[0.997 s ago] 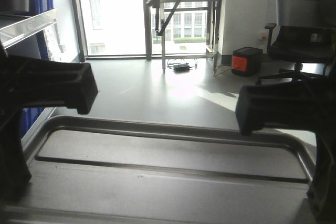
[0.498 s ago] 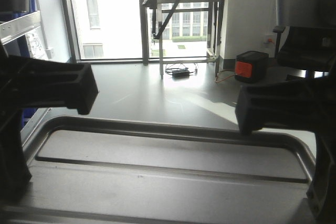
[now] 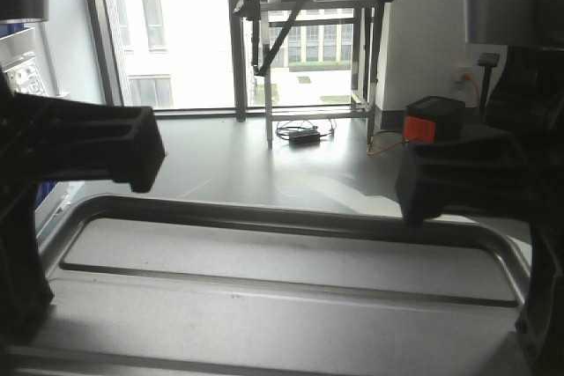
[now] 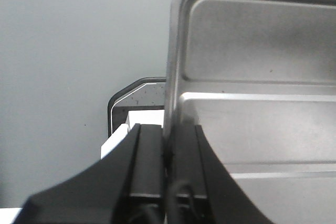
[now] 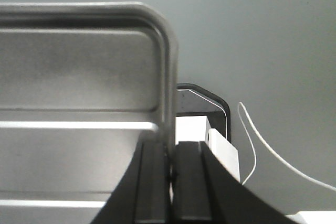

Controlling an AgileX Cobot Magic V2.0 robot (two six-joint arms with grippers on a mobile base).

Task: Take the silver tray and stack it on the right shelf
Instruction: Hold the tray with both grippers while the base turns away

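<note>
Exterior front-facing view: the silver tray fills the lower half of the picture and lies level. The left tool and the right tool sit at its two short ends. Beyond it are bare floor, a window wall, a metal stand and an orange-and-black box. The right shelf is not in sight here.

Left wrist-mounted view: the left tool is clamped on the tray's left rim, which runs pinched between the two black fingers. Grey floor lies underneath, so the tray hangs in the air, not on a desk.

Right wrist-mounted view: the right tool grips the opposite rim the same way, just behind a rounded corner. Floor and a thin white cable show below.

The grab looks done, and the step in hand is the carry. Next, the roller rack has to come into view in front of the robot. Then both arms need to move together, holding the tray level, to line its leading edge up with the rails before either grip lets go.
</note>
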